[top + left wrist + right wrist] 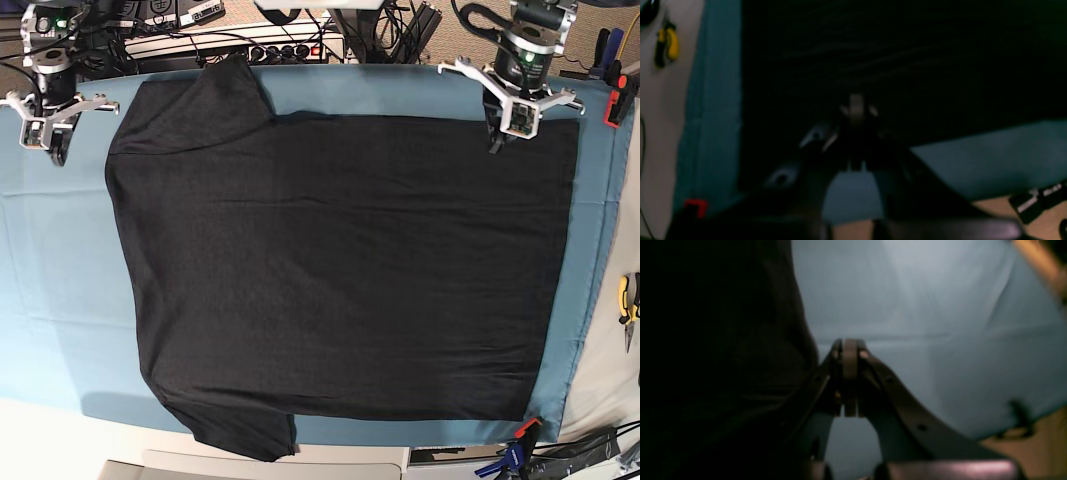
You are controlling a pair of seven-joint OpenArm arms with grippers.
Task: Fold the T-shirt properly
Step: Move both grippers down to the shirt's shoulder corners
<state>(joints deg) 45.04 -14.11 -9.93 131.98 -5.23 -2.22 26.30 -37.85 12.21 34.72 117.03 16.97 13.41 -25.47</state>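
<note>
The black T-shirt [340, 270] lies spread flat, plain side up, on the teal table cloth [50, 300]. Its sleeves point to the far left and the near left, and its hem runs along the right. My left gripper [495, 142] hovers at the shirt's far right corner, shut, and no cloth shows between its fingers. In the left wrist view its shut fingertips [856, 107] stand against the dark shirt [907, 60]. My right gripper [56, 150] is shut over bare teal cloth, left of the far sleeve. The right wrist view shows the shut gripper [850, 348] with the shirt's edge [723, 356] to its left.
A power strip and cables [250, 45] crowd the back edge. Orange clamps hold the table cloth at the far right [612, 105] and at the near right corner [522, 430]. Yellow-handled pliers [628, 300] lie off the cloth's right edge.
</note>
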